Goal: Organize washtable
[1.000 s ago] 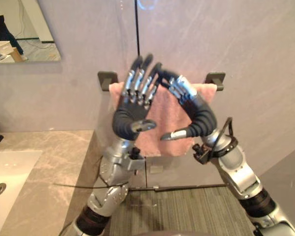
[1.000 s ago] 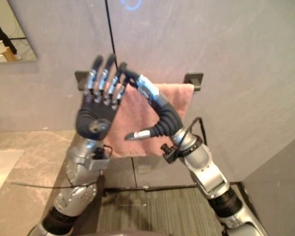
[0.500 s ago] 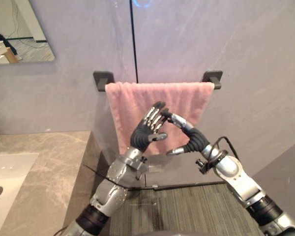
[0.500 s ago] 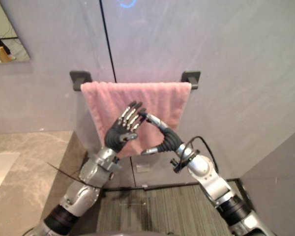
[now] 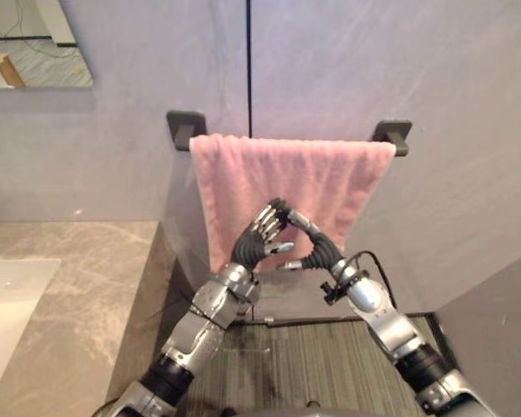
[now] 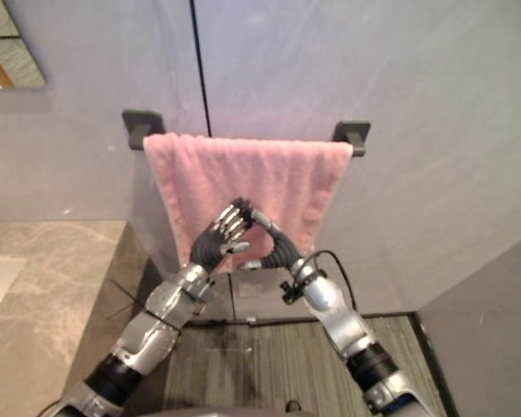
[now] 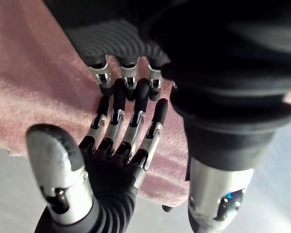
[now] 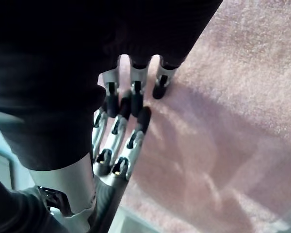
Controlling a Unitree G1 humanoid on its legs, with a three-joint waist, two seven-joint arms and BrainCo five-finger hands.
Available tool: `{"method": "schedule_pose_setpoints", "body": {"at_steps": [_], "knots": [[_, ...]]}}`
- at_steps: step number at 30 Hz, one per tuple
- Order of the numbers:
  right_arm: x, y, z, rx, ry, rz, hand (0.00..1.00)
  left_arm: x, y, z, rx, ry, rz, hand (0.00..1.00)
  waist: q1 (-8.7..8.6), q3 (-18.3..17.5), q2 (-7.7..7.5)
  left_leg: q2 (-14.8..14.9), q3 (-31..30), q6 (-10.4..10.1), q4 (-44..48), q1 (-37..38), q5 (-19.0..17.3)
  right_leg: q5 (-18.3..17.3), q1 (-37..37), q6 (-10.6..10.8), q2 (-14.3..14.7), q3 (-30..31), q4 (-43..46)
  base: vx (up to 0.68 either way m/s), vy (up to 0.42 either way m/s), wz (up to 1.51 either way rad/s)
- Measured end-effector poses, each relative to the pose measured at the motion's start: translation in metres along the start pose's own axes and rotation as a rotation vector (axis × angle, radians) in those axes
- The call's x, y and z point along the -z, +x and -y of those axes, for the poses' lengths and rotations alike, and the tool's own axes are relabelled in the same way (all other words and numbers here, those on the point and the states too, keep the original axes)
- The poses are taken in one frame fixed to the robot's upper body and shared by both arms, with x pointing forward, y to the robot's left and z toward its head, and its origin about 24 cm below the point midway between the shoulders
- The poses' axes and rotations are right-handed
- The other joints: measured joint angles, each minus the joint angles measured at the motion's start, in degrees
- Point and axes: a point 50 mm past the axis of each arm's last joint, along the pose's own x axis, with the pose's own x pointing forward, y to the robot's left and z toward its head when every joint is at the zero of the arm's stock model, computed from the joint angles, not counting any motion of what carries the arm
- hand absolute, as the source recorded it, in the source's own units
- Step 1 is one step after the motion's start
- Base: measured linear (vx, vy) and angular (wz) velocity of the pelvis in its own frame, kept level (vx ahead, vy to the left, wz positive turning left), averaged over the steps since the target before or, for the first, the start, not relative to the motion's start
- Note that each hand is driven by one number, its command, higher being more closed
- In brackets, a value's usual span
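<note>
Towel [image 5: 288,178] hangs spread over the wall rail [image 5: 392,135] beside the counter [image 5: 78,278], apparently already tidied; left hand [image 5: 250,248] and right hand [image 5: 316,252], fingers straight and tips meeting, hover before its lower edge, gripping nothing

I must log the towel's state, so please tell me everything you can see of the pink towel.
The pink towel looks like terry cloth. It hangs spread, with soft folds, between two dark brackets on the grey wall. The left hand and right hand, fingers straight and tips together, are in front of its lower edge; contact is unclear.
</note>
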Motion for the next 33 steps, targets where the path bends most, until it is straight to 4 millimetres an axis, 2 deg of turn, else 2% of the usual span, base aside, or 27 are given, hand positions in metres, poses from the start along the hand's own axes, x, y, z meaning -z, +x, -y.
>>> {"method": "schedule_pose_setpoints", "body": {"at_steps": [6, 14, 16, 18, 21, 29, 33], "knots": [[0.0, 0.01, 0.006, 0.085, 0.039, -0.014, 0.0, 0.001, 0.008, -0.003, -0.041, -0.022, 0.019, 0.0, 0.01, 0.85, 0.31, 0.0, -0.32, 0.01, -0.01, 0.0, -0.01, -0.16, 0.06, -0.01, 0.04, -0.19, 0.27, -0.03, -0.022, 0.02], [-0.001, 0.012, 0.016, 0.206, 0.098, -0.016, 0.0, 0.002, 0.014, -0.001, -0.072, -0.05, 0.04, 0.0, -0.06, 2.01, 0.51, 0.0, -0.58, -0.01, -0.02, 0.44, -0.02, -0.88, 0.11, 0.07, 0.13, -0.31, 1.23, -0.03, -0.022, 0.01], [0.012, 0.004, 0.039, 0.361, 0.124, -0.083, 0.0, -0.007, 0.011, -0.019, -0.178, -0.065, 0.097, 0.0, -0.05, 2.03, 0.5, 0.0, -0.7, -0.01, -0.02, 0.48, -0.02, -1.08, 0.09, 0.17, 0.12, -0.38, 1.55, -0.02, -0.016, 0.02], [0.036, -0.022, 0.075, 0.572, 0.13, -0.199, 0.0, -0.024, 0.0, -0.05, -0.322, -0.051, 0.183, 0.0, -0.02, 2.06, 0.54, -0.01, -0.92, -0.03, -0.02, 0.79, -0.04, -1.55, 0.22, 0.19, 0.12, -0.63, 2.19, -0.03, -0.027, 0.05], [0.046, -0.044, 0.094, 0.676, 0.124, -0.256, 0.0, -0.027, -0.019, -0.072, -0.412, -0.007, 0.19, 0.0, -0.21, 2.15, 0.61, 0.02, -0.83, -0.04, -0.02, 0.78, -0.04, -1.56, 0.2, 0.18, 0.16, -0.57, 2.08, -0.01, -0.011, -0.01], [0.049, -0.065, 0.102, 0.758, 0.132, -0.269, 0.0, -0.014, -0.038, -0.074, -0.472, -0.038, 0.161, 0.0, -0.2, 2.18, 0.55, 0.26, -0.42, -0.03, -0.02, 0.91, -0.06, -1.54, 0.18, 0.18, 0.17, -0.23, 1.93, -0.03, -0.021, -0.02], [0.053, -0.084, 0.106, 0.809, 0.128, -0.299, 0.0, -0.009, -0.062, -0.088, -0.565, -0.039, 0.15, 0.0, -0.23, 2.2, 0.5, 0.32, -0.34, -0.02, -0.02, 0.95, -0.08, -1.54, 0.2, 0.19, 0.17, -0.18, 1.91, -0.04, -0.03, -0.01]]}}
